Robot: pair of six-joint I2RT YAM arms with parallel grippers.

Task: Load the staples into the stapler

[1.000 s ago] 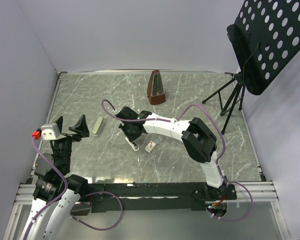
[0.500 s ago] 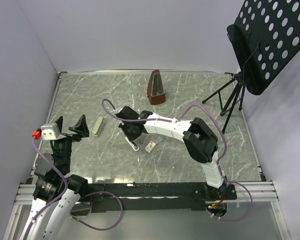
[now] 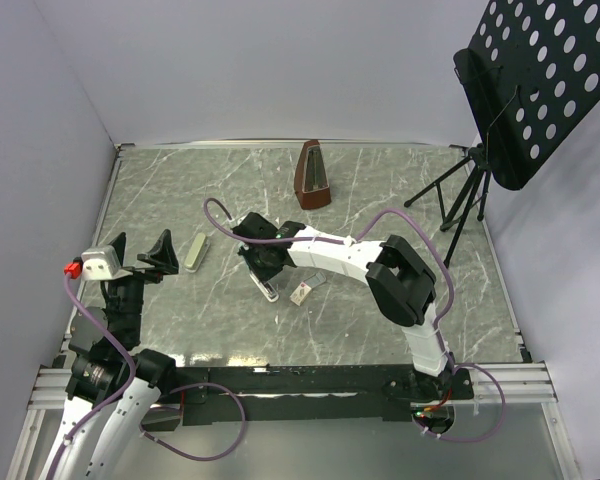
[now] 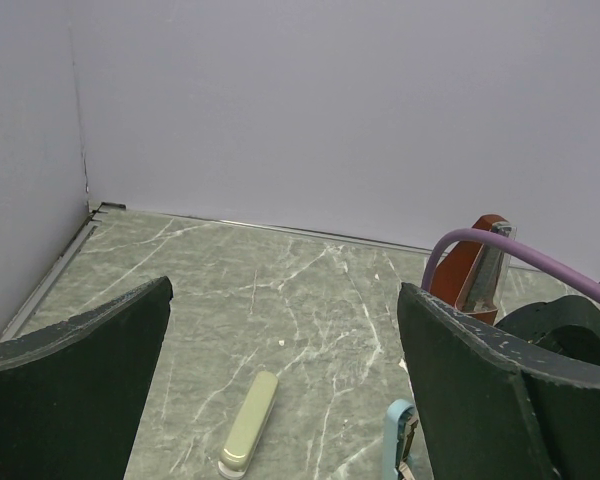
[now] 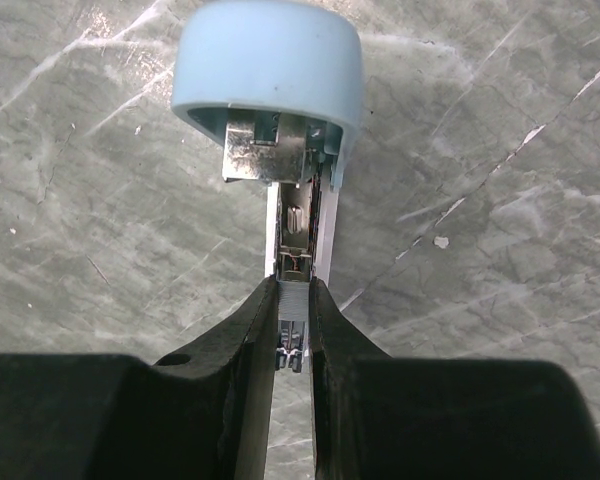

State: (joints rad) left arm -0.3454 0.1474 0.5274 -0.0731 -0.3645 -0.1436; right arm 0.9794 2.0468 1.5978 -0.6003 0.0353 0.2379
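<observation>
The marbled grey-green counter (image 3: 400, 200) fills the middle of the top view, and a black perforated music stand (image 3: 540, 80) stands at its upper right corner. The 2 arms rise from the bottom edge. The left end effector (image 3: 138, 250), at the left of the frame, is spread wide with nothing between its fingers. The right arm reaches across to the centre. A brown metronome (image 3: 313, 178) stands upright near the top centre. A pale oblong case (image 3: 195, 252) lies left of centre, just beside the left end effector.

The light blue stapler (image 5: 268, 70) lies open in the centre of the counter, with its metal channel exposed. The right end effector (image 5: 293, 290) is pressed nearly together, pinching 1 thin grey staple strip (image 5: 293, 305) in line with that channel. The small cream staple box (image 3: 302, 293) lies just right of the stapler.
</observation>
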